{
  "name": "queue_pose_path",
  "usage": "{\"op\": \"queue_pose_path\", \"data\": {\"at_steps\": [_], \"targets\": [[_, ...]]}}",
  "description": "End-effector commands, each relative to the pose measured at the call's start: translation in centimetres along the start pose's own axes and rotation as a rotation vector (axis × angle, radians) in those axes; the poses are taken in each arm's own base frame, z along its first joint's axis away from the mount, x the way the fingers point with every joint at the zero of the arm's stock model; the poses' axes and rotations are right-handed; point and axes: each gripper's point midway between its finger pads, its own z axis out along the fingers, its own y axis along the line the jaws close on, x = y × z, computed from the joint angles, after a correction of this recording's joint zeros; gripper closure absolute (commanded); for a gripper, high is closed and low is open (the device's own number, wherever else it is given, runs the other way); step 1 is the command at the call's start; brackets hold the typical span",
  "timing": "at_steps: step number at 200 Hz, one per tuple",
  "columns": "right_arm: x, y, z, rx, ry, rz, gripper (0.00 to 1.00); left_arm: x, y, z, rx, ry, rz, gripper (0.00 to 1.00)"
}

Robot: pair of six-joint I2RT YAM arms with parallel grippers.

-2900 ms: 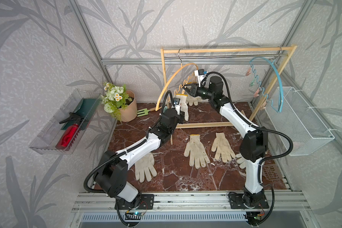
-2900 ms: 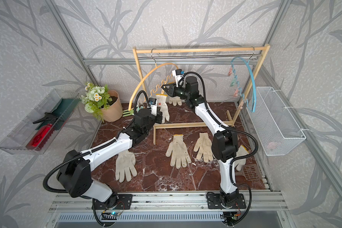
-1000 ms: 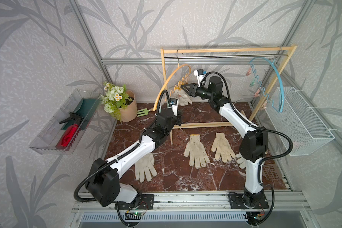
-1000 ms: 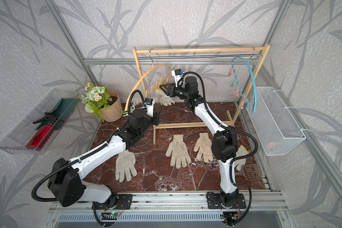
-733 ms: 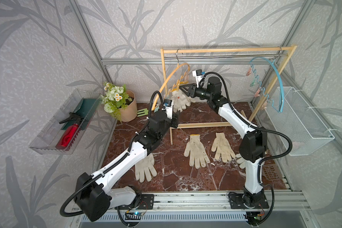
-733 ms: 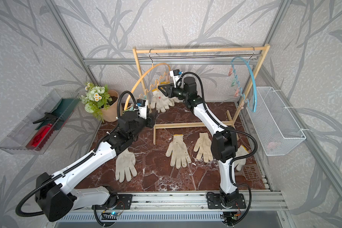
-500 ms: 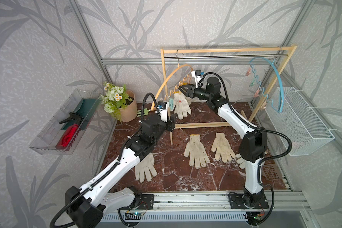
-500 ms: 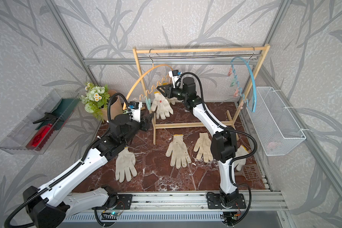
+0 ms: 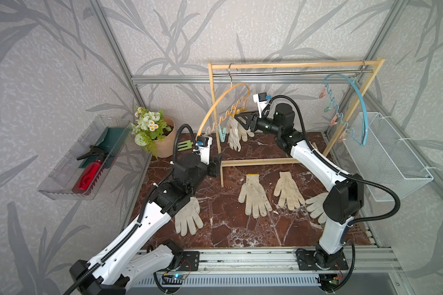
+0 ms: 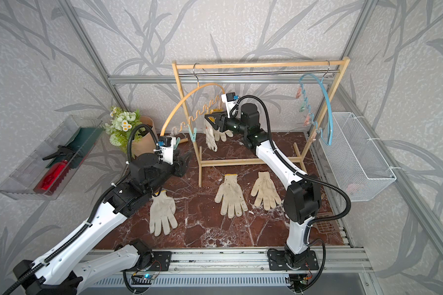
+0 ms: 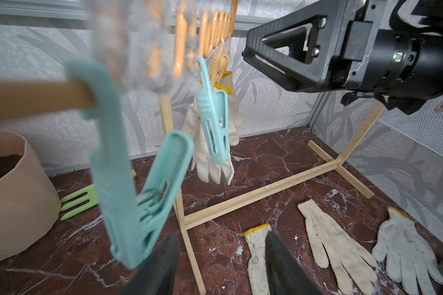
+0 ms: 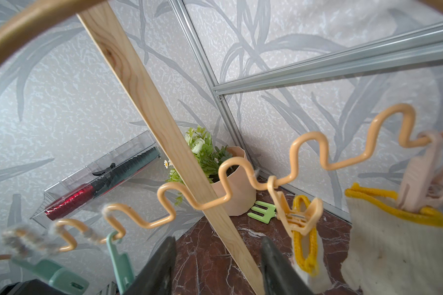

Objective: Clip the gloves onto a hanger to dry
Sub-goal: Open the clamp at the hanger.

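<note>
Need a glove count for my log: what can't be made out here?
- Rightmost floor glove: a top view, right arm's elbow hides its cuff.
- Hanging gloves: both top views, too small to see clip grips.
- Orange hanger's wavy bar: left wrist view, blurred by closeness.

- Bright, soft, even light fills both top views for you; only faint shadows lie on the marble floor [image 9: 228,229].
- Your left wrist view smears the near teal clip [image 11: 108,158] out of focus, while the background is sharp.
- Your right wrist view blurs the orange hanger [image 12: 343,163] at its near end.
</note>
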Motion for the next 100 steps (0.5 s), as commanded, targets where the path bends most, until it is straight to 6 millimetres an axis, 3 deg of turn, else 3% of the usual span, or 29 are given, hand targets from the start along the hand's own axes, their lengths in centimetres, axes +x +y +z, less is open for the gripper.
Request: {"op": "queue_pose_path", "data": {"at_steps": [1, 51, 100], "targets": [[-0.9, 3.1, -0.3, -0.052, -0.029, -0.055, 0.4, -0.4, 0.5, -1.0, -0.019, 0.002, 0.021, 0.46], [1.7, 6.5, 1.0, -0.13, 0.029, -0.061, 0.33, -0.4, 1.4, -1.7, -0.064, 0.001, 0.051, 0.46], [3.3, 8.1, 2.6, -0.187, 0.07, -0.044, 0.31, -0.6, 1.6, -1.7, -0.074, -0.003, 0.061, 0.46]]}}
